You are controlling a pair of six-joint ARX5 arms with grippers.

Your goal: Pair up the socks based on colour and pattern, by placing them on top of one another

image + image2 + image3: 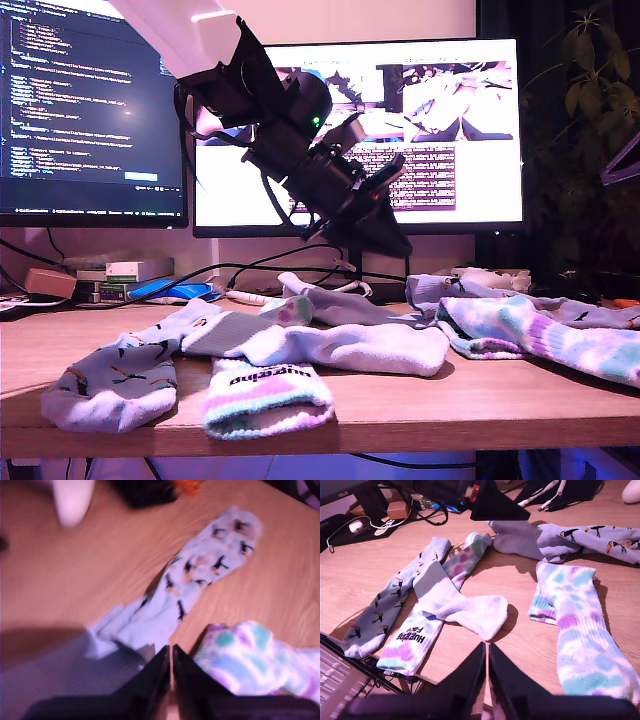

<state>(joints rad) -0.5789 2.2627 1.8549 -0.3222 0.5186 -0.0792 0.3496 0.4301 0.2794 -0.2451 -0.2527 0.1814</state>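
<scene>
In the exterior view, our first gripper (393,238) hangs in the air in front of a monitor (470,120), angled down toward the exterior view's right, above the far middle of the wooden table (420,405). From here we cannot tell how its jaws stand. Six socks lie across the table. At the exterior view's left is a pale blue patterned sock (120,378). Beside it is a tie-dye sock with a lettered cuff (265,395) at the near edge, with a white sock (350,347) lying across it. Farther back lies a plain greyish sock (335,303). A second blue patterned sock (440,290) and a second tie-dye sock (545,338) lie to the exterior view's right.

In the first wrist view, which is blurred, our first gripper (171,655) has its jaws pressed together with nothing between them. Past them lies the second blue patterned sock (200,580), with the second tie-dye sock (250,655) just beside it.

In the second wrist view, our second gripper (487,650) is closed tight and empty, over bare wood at the near edge. It is close to the toe of the white sock (460,605), which overlaps the tie-dye sock with a lettered cuff (412,640). The pale blue patterned sock (390,605) lies alongside. The second tie-dye sock (580,625) lies apart from these, while the plain greyish sock (517,537) touches the second blue patterned sock (595,536) at the far side, below our first gripper (512,511).
</scene>
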